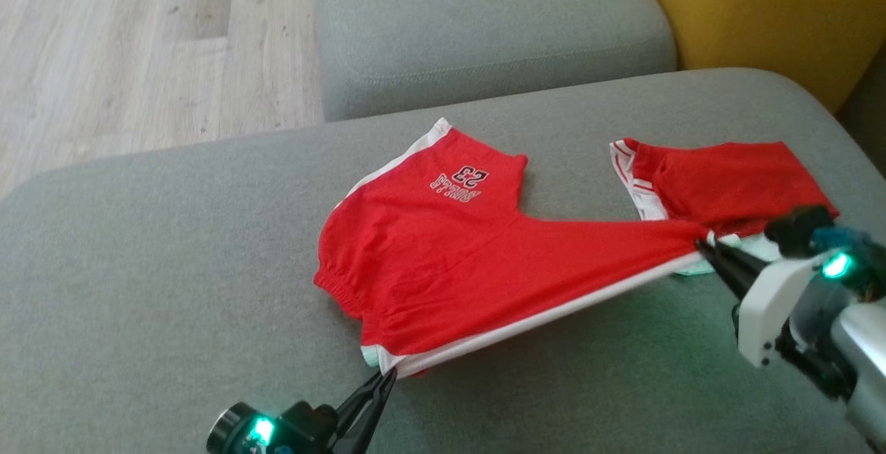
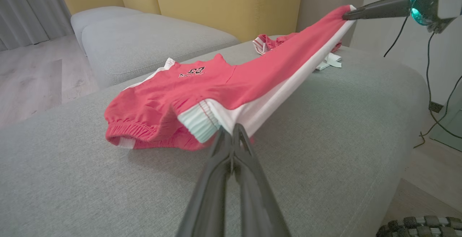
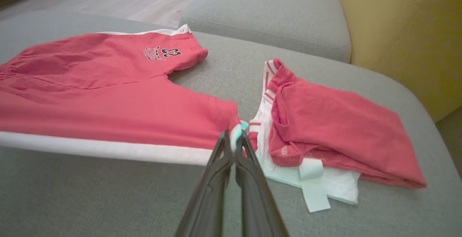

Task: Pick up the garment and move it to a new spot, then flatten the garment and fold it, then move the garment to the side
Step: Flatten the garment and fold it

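Red shorts [image 1: 443, 246] stretched between the gripping left end effector [image 1: 387, 376] and right end effector [image 1: 703, 246]; a folded red garment [image 1: 720, 177] lies beside the right one.

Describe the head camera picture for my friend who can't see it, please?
A pair of red shorts with a white side stripe is stretched between two dark robot claws over a grey sofa cushion. The left claw pinches the waistband corner, the right claw a leg end. Another folded red garment lies beside the right claw.
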Tool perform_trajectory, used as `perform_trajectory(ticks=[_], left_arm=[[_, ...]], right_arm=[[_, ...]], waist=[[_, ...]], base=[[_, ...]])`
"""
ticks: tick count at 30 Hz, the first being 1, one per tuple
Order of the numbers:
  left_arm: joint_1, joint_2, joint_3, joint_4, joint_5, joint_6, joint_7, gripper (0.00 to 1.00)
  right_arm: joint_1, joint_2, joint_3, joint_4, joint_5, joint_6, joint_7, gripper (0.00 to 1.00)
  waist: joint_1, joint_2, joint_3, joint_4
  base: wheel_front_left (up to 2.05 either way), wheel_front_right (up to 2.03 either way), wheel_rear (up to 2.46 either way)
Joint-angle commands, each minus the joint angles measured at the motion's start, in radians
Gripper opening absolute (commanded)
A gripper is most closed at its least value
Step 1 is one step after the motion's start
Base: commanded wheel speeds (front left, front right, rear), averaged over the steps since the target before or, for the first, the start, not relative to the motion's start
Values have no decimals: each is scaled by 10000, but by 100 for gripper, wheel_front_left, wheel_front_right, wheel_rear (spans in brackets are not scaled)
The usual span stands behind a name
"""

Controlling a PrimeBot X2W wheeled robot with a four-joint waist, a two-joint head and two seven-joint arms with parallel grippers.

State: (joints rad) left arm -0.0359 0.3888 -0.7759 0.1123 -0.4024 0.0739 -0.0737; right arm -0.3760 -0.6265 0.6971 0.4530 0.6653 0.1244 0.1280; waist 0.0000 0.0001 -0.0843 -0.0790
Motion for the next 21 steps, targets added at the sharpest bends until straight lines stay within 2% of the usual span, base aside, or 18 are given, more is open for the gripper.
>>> perform_trajectory(ticks=[1,7,12,17,21], left_arm=[[-399,357,499,-301,18,147,54,0],[-954,314,622,-600,37,184,254,0],[-1656,80,813,-361,4,190,224,0],[-2661,-472,1079,269,-303,-16,1,0],[-3286,-686,1187,860,-393,-189,-151,0]], right_arm=[[-235,-433,-397,-288,-184,63,88,0],[-342,-32,-1438,-1039,-1017,63,834,0],[-1101,587,-2032,-988,-1583,63,1351,0],[-2533,1257,-2038,-260,-2144,63,1657,0],[-3434,1660,-1827,666,-2389,63,1676,0]], waist=[[0,-1,93,60],[0,-1,538,443],[0,-1,1106,938],[0,-1,1877,1628],[0,-1,2211,2016]], base=[[0,0,0],[0,0,0],[0,0,0],[0,0,0],[0,0,0]])
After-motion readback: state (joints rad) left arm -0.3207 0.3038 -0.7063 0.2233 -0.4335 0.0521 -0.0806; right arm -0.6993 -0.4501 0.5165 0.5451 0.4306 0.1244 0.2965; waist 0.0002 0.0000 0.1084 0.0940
